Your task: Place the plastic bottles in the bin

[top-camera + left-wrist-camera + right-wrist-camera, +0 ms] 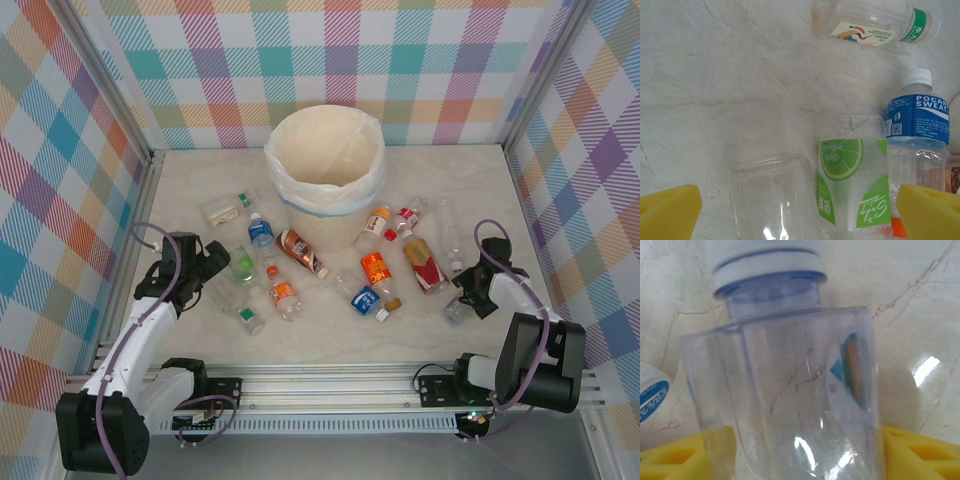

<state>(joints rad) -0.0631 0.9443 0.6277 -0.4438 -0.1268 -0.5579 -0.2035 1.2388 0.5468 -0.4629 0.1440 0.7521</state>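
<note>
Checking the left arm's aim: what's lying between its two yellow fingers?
In the left wrist view, the open left gripper brackets two things: a clear bottle and a lime-label bottle.

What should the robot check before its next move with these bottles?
1. Right gripper straddles the white-capped bottle: ok.
2. Grip on it firm: cannot tell.
3. Left gripper open: ok.
4. Single bottle between the left fingers: not ok; the clear bottle and the lime-label bottle both lie there.
5. Bin mouth unobstructed: ok.
</note>
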